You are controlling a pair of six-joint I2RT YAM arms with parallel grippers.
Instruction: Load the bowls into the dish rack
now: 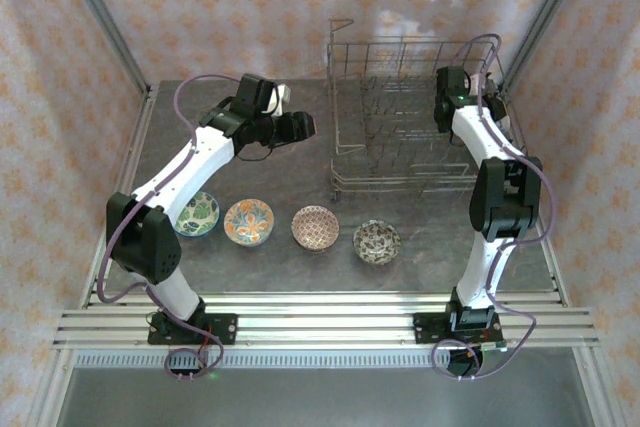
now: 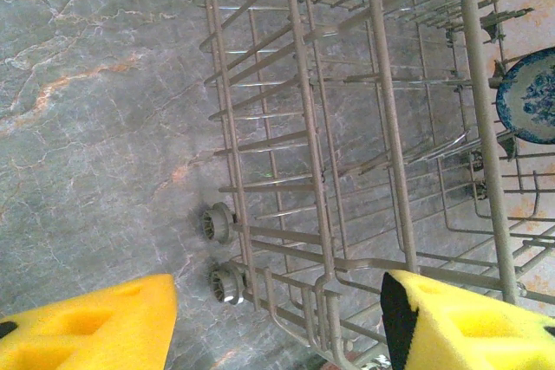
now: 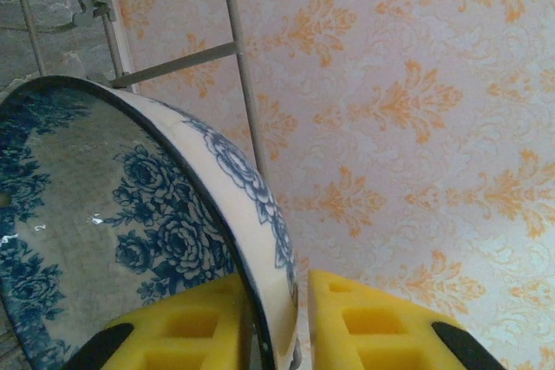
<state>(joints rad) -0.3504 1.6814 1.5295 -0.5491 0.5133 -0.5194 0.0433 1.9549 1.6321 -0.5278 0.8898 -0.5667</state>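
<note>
1. Plainly, the relation that counts is at the right pincer (image 3: 276, 290): the rim of the blue-white bowl (image 3: 130, 214) stands on edge between its yellow foam pads (image 3: 373, 322); the bowl's body lies off to the inner pad's side, hollow toward the wrist camera; the rim runs straight away from the fingertips, so I judge a withdrawal should go back along that line, not sideways.
2. Grip: the inner pad lies against the bowl's inside; a thin sliver of wallpaper (image 3: 416, 101) shows between the outer pad and the rim; whether the pincer is pinching or free I cannot tell.
3. Place: from above, that arm holds its gripper high at the right end of the dish rack (image 1: 400, 127); the bowl is inside the rack, propped upright among the wires.
4. The left pincer (image 1: 293, 127) is released, jaws wide, nothing between; it hovers over the table (image 1: 250, 172), just left of the rack.
5. Waiting in a row near the front edge, mouths up and apart: green bowl (image 1: 197, 214), orange-teal bowl (image 1: 249, 222), brown-pink bowl (image 1: 315, 228), dark-patterned bowl (image 1: 377, 242); the left arm is nearer the first two, the right arm's base nearer the last.
6. Materials: glazed ceramic, smooth, thin-lipped, probably slippery on foam; thin grey wire with upright tines; grey marbled tabletop.
</note>
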